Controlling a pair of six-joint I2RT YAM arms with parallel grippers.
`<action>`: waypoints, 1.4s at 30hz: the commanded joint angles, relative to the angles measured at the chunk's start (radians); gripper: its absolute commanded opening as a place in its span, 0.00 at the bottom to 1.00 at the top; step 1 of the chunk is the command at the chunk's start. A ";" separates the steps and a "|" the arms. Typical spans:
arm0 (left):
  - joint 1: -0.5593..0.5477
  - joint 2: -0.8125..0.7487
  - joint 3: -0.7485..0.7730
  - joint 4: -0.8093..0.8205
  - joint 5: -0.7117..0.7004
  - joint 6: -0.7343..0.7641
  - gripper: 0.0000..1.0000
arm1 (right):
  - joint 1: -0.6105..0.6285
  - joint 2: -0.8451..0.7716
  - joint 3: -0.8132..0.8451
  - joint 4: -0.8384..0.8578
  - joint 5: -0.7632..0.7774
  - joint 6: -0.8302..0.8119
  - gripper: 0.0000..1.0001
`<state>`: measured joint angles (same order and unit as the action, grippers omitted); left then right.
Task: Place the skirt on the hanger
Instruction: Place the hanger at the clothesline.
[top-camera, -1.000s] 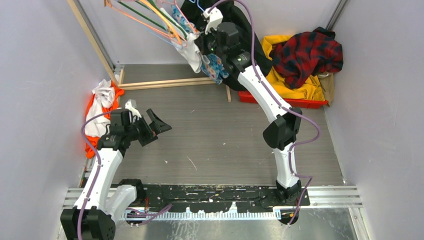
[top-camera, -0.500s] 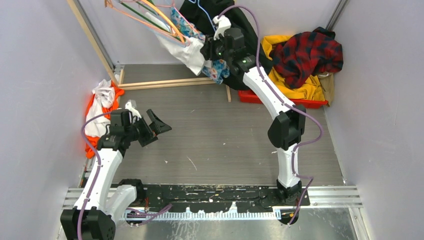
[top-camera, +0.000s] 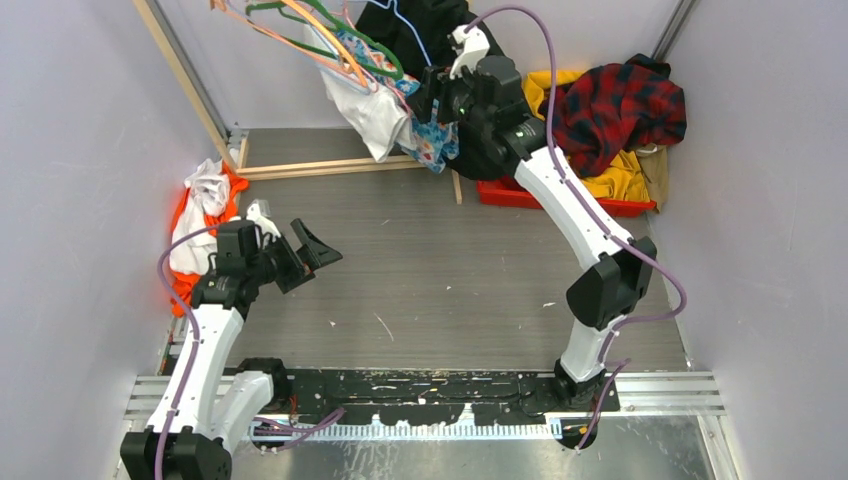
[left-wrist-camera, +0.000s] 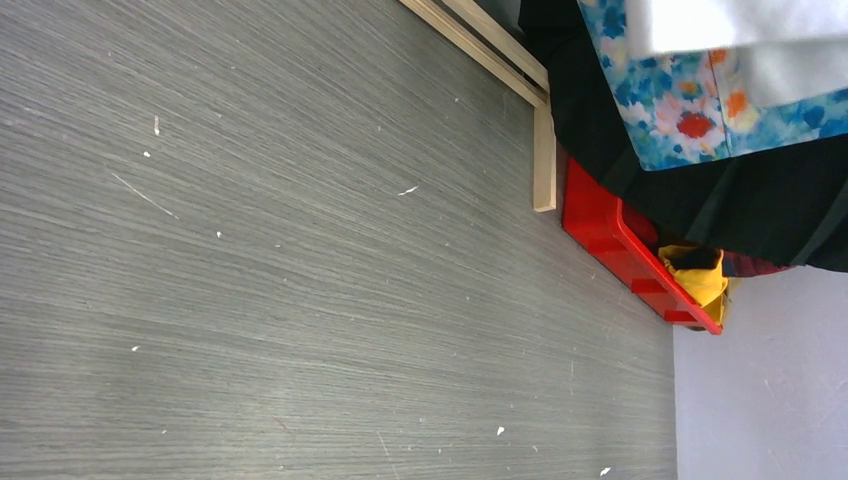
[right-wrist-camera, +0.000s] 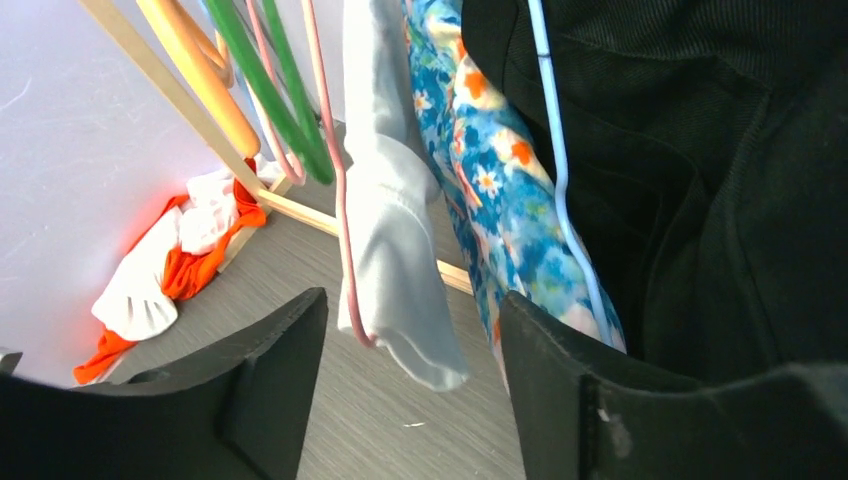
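While the skirt (right-wrist-camera: 480, 150) is hanging at the far end of the tabletop (top-camera: 450, 280), between the white garment (right-wrist-camera: 395, 230) and the black coat (right-wrist-camera: 700, 150), the right gripper (right-wrist-camera: 408, 320) is hovering just in front of it with its jaws standing apart and nothing between them. The wrist view is looking straight through that gap at the draped fabric, so the gripper is gripping neither the skirt nor the pink hanger (right-wrist-camera: 330, 150) that is looping around the white garment. The skirt is dropping from somewhere above the frame. Which hanger is carrying it I cannot tell, though the pale blue hanger wire (right-wrist-camera: 560, 170) is running down right beside it.

Judging by how freely it is draping, its weight is probably resting on the rack, not on the arm.

The left gripper (top-camera: 305, 258) is idling well apart from all this — spread as wide as it goes, holding nothing, hovering over bare tabletop near the orange and white cloth pile (top-camera: 200, 215). That is likely deliberate — it is keeping out of the right arm's reach while the hanging is being done at the wooden rack frame (top-camera: 330, 165).
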<state>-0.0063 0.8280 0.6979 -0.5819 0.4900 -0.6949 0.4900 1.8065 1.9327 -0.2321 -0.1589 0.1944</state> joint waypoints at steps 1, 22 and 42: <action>0.004 -0.026 0.003 0.010 0.014 0.011 1.00 | -0.001 -0.105 -0.076 0.039 0.024 0.015 0.72; 0.004 0.032 0.070 0.118 -0.025 0.063 1.00 | -0.019 -0.555 -0.585 -0.058 0.248 0.047 1.00; 0.021 0.285 0.119 0.532 -0.381 0.309 1.00 | -0.413 -0.815 -1.173 0.334 0.442 0.244 1.00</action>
<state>0.0055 1.0866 0.8543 -0.2520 0.2012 -0.5125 0.0834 1.0489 0.8520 -0.0864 0.1688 0.4068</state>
